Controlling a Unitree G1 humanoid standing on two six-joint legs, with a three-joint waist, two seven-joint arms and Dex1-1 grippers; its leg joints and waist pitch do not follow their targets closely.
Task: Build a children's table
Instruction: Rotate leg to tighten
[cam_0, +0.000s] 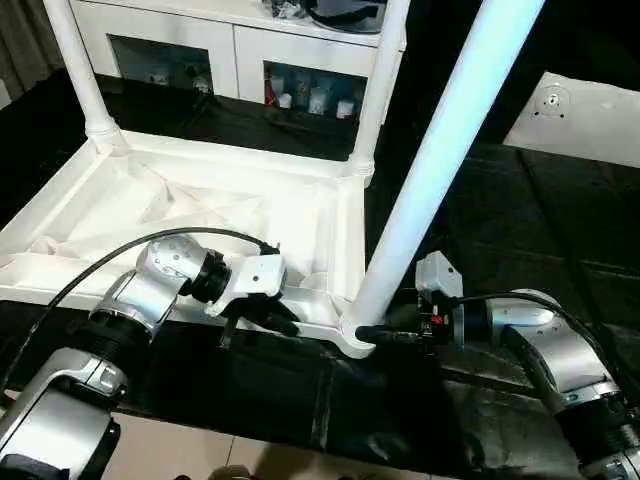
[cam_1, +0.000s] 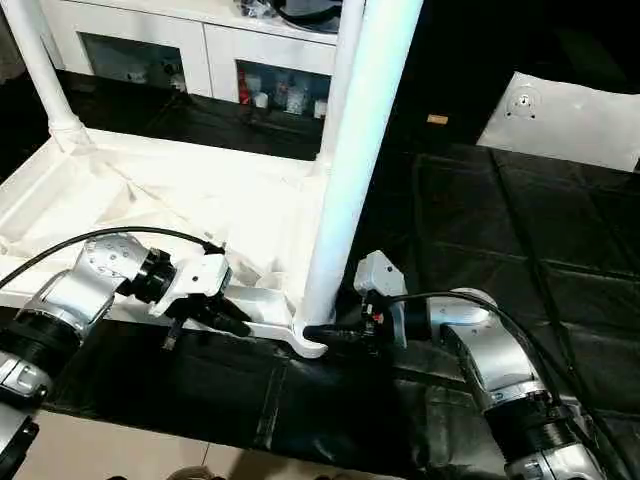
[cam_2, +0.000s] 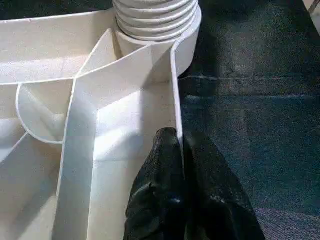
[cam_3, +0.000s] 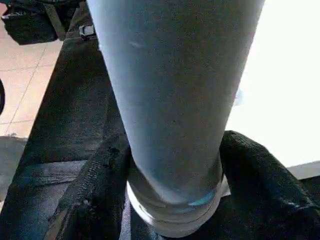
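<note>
Three white legs stand up from the upturned tabletop, which lies ribbed side up on the black mat: two in the far corner sockets and a third leg in the near right socket, leaning a little off upright. The right gripper has its two black fingers spread around the base of that third leg, one on each side just above the socket collar, so it is holding the tube low down. The left gripper pinches the near rim wall of the tabletop between narrowly set fingers, a short way from the same corner. I judge the tabletop light but fairly stiff thanks to its ribs, its thin rim a fair handle for steadying (though it may flex if pulled hard). The leg looks smooth and hard, probably slippery, and being long it will lever strongly against a low grip; holding near the base suits turning or pressing it into the socket. Around the work, a white cabinet with glass doors stands behind the far legs, and a white panel with a small hole stands beyond the mat's far edge to the right, well apart. Nothing crowds the near corner except the two arms' own cables.
</note>
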